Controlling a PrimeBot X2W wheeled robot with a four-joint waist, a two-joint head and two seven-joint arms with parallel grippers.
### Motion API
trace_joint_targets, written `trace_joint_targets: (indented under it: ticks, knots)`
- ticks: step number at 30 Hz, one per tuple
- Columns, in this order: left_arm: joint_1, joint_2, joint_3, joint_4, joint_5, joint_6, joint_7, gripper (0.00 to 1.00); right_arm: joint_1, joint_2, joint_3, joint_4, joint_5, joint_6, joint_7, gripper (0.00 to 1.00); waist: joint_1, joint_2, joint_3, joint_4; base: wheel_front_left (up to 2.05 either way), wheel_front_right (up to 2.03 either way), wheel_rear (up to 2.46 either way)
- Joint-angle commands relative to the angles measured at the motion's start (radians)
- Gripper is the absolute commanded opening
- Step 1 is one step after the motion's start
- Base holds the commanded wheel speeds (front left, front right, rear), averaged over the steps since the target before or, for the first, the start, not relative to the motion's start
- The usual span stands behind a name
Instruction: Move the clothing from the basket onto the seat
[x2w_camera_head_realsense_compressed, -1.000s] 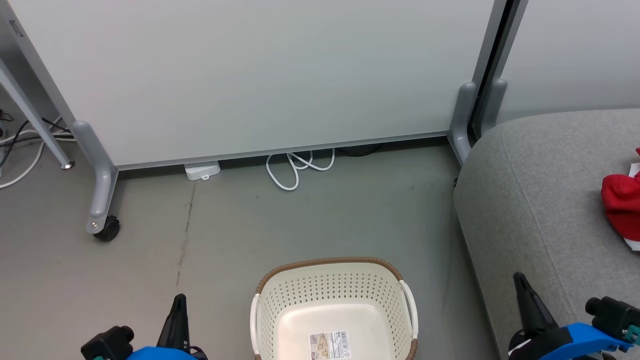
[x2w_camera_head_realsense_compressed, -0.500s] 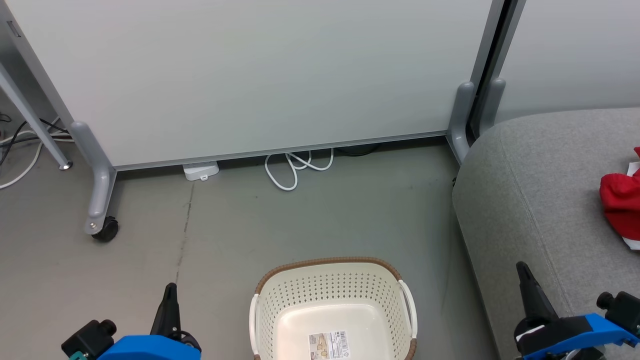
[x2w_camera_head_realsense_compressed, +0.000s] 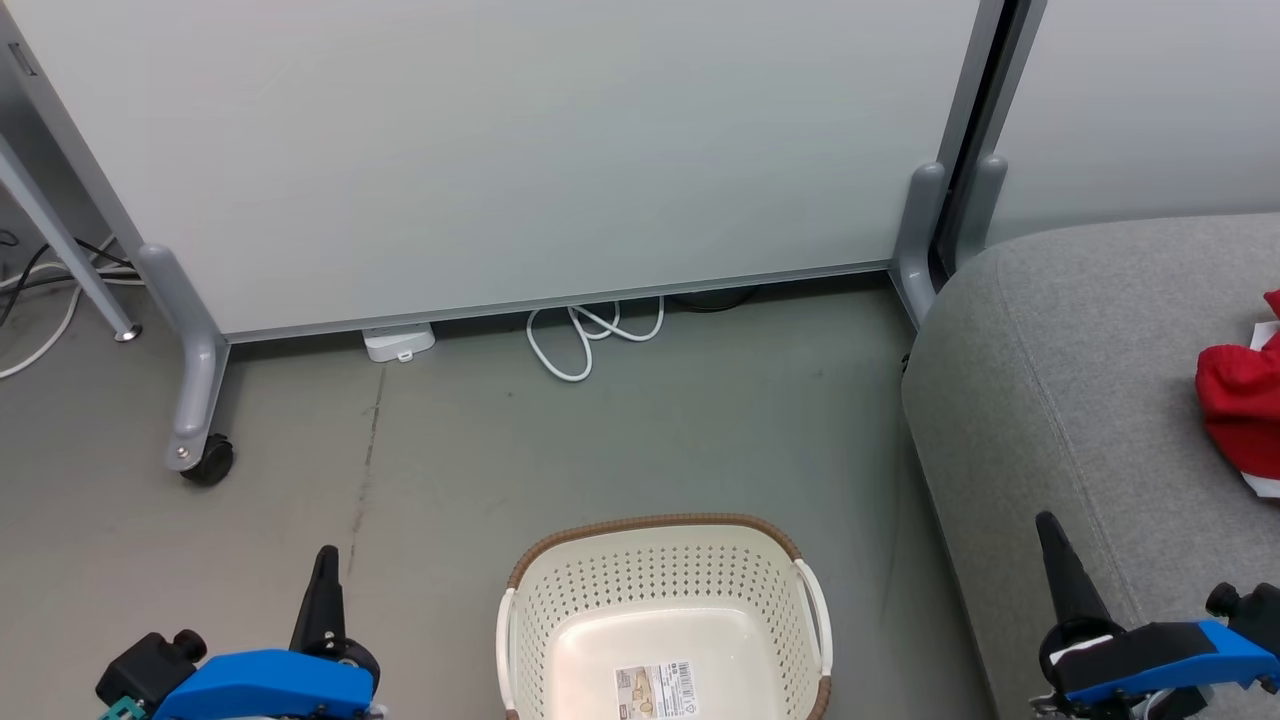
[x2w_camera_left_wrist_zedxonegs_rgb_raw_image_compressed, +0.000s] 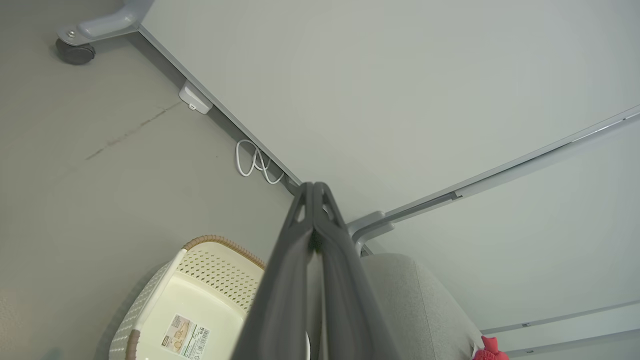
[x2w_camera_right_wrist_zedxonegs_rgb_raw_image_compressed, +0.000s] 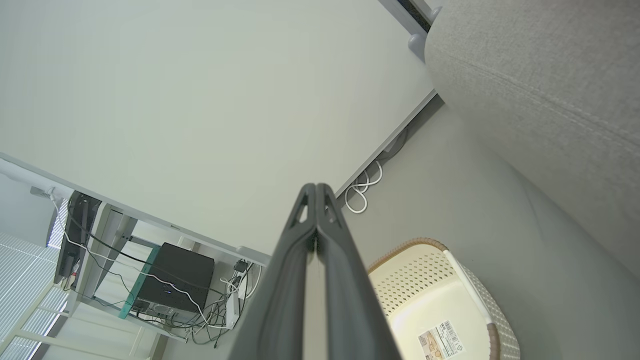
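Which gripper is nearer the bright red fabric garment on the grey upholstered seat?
Right. The right gripper is by the seat, with the garment ahead of it; the left gripper is to the left of the cream perforated basket.

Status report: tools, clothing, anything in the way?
Left tool and right tool shut, empty. Basket bottom bare; red clothing on seat, cut by frame edge. Cable loop by partition, off path.
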Motion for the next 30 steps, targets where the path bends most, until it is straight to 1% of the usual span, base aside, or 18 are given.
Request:
trace_joint_targets:
  ticks: [1, 30]
  knots:
    - [-0.027, 0.002, 0.011, -0.017, -0.026, -0.001, 0.007, 0.00, -0.026, -0.008, -0.002, -0.009, 0.034, 0.000, 0.002, 0.00, -0.0001, 0.0000, 0.000, 0.000, 0.00, 0.00, 0.00]
    - [-0.054, -0.005, 0.065, -0.062, -0.294, -0.001, 0.085, 0.00, -0.055, -0.010, -0.008, -0.002, 0.334, 0.001, 0.040, 0.00, -0.0001, 0.0000, 0.001, -0.009, 0.00, 0.00, 0.00]
